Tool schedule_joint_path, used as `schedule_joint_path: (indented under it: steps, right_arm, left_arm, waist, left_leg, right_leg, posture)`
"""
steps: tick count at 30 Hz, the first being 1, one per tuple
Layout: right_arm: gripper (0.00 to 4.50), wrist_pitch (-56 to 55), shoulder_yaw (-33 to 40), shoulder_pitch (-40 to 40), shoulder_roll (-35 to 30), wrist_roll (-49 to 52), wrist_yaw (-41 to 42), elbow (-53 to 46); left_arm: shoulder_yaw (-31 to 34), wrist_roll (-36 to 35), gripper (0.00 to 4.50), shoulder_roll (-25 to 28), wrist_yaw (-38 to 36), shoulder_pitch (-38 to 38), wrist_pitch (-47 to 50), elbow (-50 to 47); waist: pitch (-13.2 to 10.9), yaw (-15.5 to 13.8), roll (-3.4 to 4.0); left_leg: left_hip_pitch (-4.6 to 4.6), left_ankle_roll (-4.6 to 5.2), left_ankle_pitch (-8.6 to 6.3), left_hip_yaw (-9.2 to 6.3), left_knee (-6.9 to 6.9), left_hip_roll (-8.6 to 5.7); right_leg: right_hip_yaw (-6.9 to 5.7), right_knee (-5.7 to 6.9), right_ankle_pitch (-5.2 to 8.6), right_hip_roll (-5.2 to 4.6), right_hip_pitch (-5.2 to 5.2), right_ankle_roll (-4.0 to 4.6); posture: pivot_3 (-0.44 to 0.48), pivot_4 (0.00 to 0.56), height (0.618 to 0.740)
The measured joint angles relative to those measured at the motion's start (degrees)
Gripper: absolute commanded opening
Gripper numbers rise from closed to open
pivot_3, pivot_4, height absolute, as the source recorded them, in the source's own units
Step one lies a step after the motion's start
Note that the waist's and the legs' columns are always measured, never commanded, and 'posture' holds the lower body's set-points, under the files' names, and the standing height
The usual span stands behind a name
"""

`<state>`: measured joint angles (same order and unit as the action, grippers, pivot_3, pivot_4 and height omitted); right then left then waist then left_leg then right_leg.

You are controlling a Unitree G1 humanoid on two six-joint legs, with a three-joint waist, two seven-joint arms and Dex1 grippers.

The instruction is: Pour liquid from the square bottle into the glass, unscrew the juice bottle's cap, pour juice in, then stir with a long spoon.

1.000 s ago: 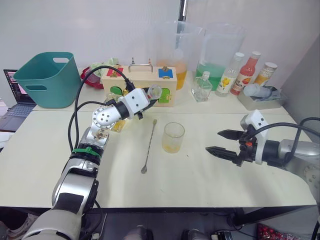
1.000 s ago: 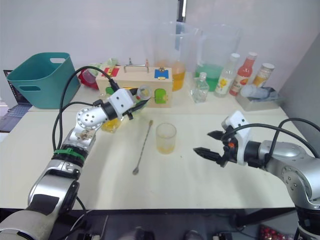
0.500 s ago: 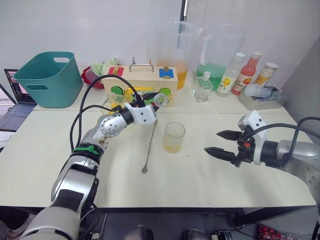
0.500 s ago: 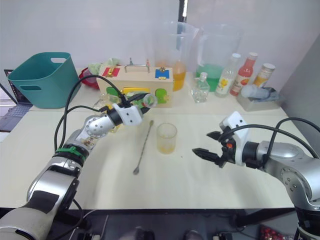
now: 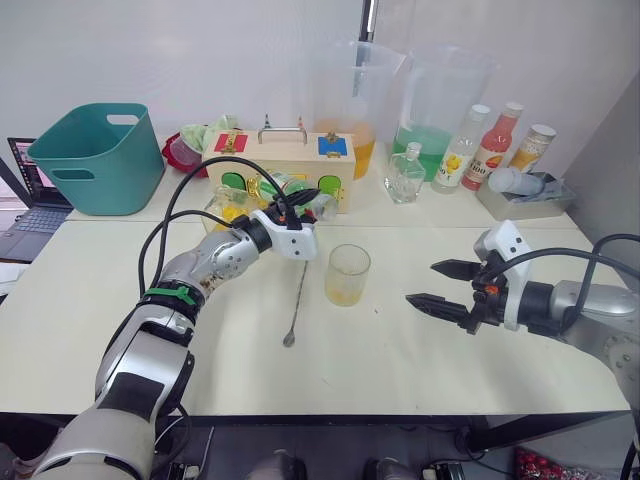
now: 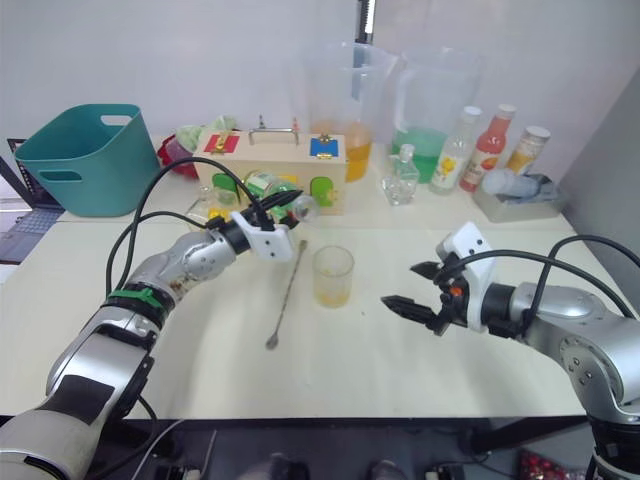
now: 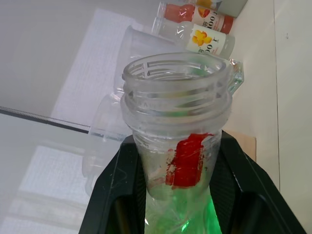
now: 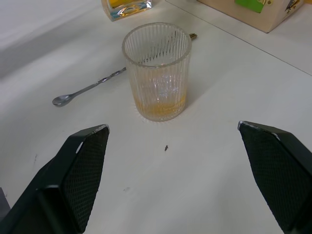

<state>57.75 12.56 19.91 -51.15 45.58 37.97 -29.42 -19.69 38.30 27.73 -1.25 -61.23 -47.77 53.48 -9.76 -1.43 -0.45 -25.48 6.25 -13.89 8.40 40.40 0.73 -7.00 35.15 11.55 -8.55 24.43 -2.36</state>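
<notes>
My left gripper [image 5: 292,207] is shut on the juice bottle [image 5: 300,193], which lies tilted with its green label up and its open mouth [image 7: 175,78] pointing toward the glass. The juice bottle's cap is out of view. The glass [image 5: 347,274] stands mid-table, ribbed and clear, with a thin layer of yellow liquid at the bottom. Left of it lies the long spoon [image 5: 297,298], bowl toward me. The square bottle [image 5: 228,209] with yellow liquid stands behind my left forearm. My right gripper [image 5: 440,285] hovers open to the right of the glass [image 8: 157,73], holding nothing.
A wooden box [image 5: 262,160] and two tall pitchers [image 5: 345,95] line the back. A small clear bottle [image 5: 405,175], a yellow-labelled bottle [image 5: 460,150], a red bottle [image 5: 490,148] and a tray [image 5: 525,192] stand back right. A teal basket [image 5: 95,155] sits far left.
My left gripper has carried the juice bottle right and lower, toward the glass, tipping it flatter. The right gripper has hardly moved.
</notes>
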Motion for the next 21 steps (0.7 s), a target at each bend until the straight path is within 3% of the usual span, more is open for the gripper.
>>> schedule_joint_path:
  steps: [21]
  right_arm:
    - [4.49, 0.08, 0.01, -0.29, -0.02, 0.82, -1.82, -0.28]
  left_arm:
    - [-4.18, 5.11, 1.33, 0.99, 2.37, 0.11, 0.23, -5.37]
  waist:
    - [0.00, 0.01, 0.00]
  left_leg:
    - [-0.03, 0.00, 0.00, 0.00, 0.04, 0.00]
  right_leg:
    - [0.00, 0.02, 0.00, 0.00, 0.01, 0.00]
  posture:
    - [0.000, 0.150, 0.733]
